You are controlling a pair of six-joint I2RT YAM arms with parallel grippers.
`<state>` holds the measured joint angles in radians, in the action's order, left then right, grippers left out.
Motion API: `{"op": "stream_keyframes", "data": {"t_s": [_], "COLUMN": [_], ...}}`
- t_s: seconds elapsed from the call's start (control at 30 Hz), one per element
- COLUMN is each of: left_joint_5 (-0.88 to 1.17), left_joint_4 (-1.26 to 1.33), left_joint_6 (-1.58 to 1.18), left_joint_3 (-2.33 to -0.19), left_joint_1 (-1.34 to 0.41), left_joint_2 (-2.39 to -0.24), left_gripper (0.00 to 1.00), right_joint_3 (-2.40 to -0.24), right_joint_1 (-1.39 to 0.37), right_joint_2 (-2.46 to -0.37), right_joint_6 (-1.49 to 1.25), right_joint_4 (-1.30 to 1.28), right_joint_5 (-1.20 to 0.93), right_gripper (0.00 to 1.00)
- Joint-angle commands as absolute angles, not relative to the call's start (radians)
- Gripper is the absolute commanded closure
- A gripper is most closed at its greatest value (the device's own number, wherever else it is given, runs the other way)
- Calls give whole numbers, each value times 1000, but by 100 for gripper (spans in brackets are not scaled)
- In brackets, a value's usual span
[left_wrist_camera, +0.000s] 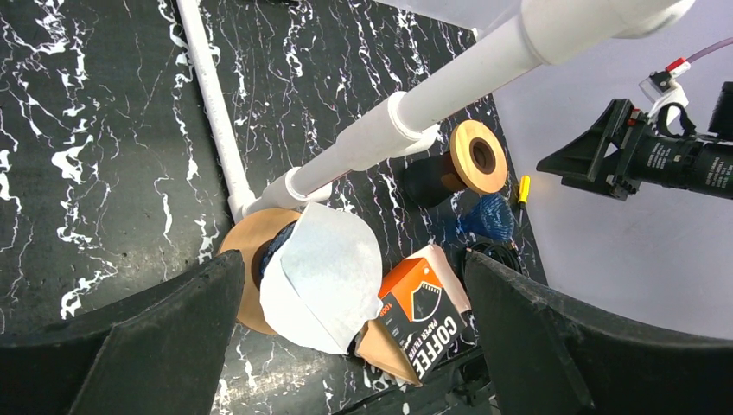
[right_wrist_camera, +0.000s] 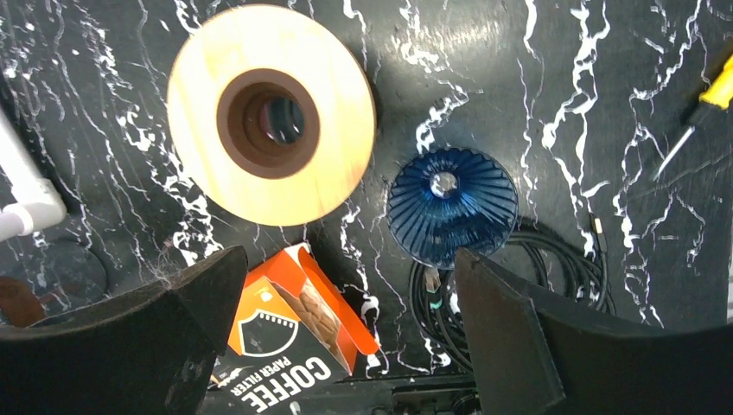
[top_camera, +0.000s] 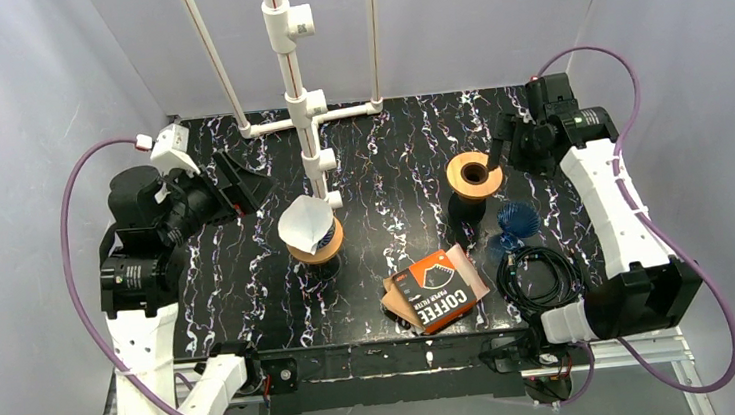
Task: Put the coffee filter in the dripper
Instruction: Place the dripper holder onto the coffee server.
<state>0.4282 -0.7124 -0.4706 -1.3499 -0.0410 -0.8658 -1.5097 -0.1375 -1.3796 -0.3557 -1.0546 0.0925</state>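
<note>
Coffee filter [top_camera: 305,223]: white paper cone, seen just left of centre in the top view, set in the wood-ringed dripper [top_camera: 323,244] and rising well above the ring with its mouth tilted. No finger is touching it.

Black marbled table [top_camera: 387,135] is covered edge to edge by the top view. White pipe frame [top_camera: 286,34] is stood at upper centre, its post ending just behind the filter.

Left gripper [left_wrist_camera: 354,259] is held at the left of the top view and pointed toward the filter; its jaws are spread wide and nothing is gripped. Right gripper [right_wrist_camera: 350,259] is held at the upper right of the top view, above the second wood-ringed stand [top_camera: 474,174]; its jaws are spread wide too, with nothing between them.

Orange filter box [top_camera: 438,292], marked COFFEE, is laid at lower centre-right with its flap open. Coiled black cable [top_camera: 540,278] is laid just right of the box. Blue ribbed dripper [top_camera: 518,218] is placed above the cable, near the second stand but apart from it. Yellow-handled screwdriver [right_wrist_camera: 716,93] is seen at the upper right edge of the right wrist view, well apart from the blue dripper.
</note>
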Motion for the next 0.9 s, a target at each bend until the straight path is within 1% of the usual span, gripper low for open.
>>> {"op": "stream_keyframes", "data": {"t_s": [0.0, 0.2, 0.3, 0.47, 0.63, 0.77, 0.87], "left_joint_5": [416, 406, 408, 408, 411, 411, 412], "left_joint_4": [-732, -732, -735, -730, -715, -703, -701], "left_joint_6": [-439, -428, -420, -426, -440, -448, -452], "left_joint_3": [-1349, -1363, -1369, -1366, -1355, -1345, -1337], "left_joint_1": [-36, -36, -35, -36, -36, -35, -35], "left_joint_2": [-843, -843, -852, -862, -869, -873, -876], "left_gripper": [2, 2, 2, 2, 2, 2, 2], "right_joint_3": [-1436, -1358, -1326, -1243, -1183, -1114, -1051], "right_joint_1": [-127, -101, -61, 46, 68, 98, 108], "right_joint_2": [-1321, -1314, -1318, -1309, -1321, -1325, -1325], "right_joint_6": [-419, -476, -508, -528, -579, -618, -656], "right_joint_4": [-1022, -1036, -1046, -1011, -990, -958, -909], "right_joint_5": [162, 224, 257, 233, 231, 209, 176], "right_gripper": [2, 2, 2, 2, 2, 4, 8]}}
